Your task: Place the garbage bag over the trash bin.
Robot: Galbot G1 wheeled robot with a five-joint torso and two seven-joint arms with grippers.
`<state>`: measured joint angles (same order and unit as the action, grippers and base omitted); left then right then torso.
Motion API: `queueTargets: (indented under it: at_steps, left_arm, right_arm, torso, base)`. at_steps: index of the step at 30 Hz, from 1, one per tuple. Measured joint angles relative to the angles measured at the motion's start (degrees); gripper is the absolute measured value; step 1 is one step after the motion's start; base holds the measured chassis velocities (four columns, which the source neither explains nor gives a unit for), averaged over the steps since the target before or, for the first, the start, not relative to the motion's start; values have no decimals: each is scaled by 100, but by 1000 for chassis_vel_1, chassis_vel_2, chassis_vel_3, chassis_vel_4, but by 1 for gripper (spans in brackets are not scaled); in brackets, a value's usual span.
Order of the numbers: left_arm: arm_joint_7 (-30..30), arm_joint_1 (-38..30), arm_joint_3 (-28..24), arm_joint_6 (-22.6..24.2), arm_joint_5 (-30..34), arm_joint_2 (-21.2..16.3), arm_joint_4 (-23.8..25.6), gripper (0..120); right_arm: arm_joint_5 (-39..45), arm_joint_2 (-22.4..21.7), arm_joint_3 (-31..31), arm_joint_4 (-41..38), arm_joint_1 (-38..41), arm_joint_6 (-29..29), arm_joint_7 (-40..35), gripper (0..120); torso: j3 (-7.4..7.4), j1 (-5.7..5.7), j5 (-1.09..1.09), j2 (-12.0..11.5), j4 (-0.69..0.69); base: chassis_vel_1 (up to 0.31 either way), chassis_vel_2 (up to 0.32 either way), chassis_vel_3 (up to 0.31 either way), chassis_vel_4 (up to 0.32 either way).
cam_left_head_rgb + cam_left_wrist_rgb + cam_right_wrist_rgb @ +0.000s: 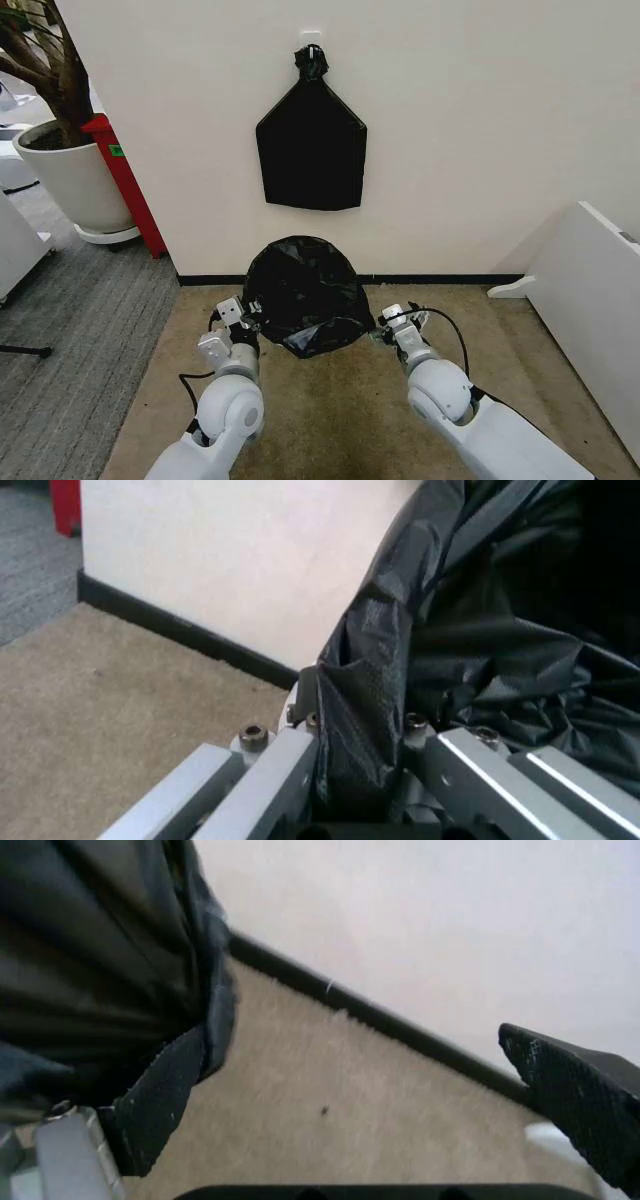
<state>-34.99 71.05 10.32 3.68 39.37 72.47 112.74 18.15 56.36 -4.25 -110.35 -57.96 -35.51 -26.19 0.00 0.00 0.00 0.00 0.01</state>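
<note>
Two grippers flank the garbage bag, draped over the trash bin by the wall. Its edge is pinched by the left gripper; the right gripper is spread. Thin, slippery film is best held at the rim.

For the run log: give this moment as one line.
garbage bag: spread over trash bin | left gripper: shut on bag edge | right gripper: open beside bag | wall bundle: hanging

I'm looking into an office corner: grey carpet tiles, a beige rug, a cream wall with black skirting, and a potted tree.
</note>
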Motion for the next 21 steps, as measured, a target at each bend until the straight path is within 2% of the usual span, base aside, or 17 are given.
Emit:
queueTargets:
  at_steps: [13,21]
  left_arm:
    - [29,-89,-46,-157,-429,150,-592,1]
    - [24,-114,-26,-192,-449,151,-640,1]
  right_arm:
    - [-406,-47,461,-986,-52,4,10,100]
    - [-726,-107,513,-1013,-179,82,208,100]
  torso:
    - [0,0,0,0,-1]
    - [0,0,-1,0,-1]
  base:
    - [0,0,0,0]
    - [0,0,0,0]
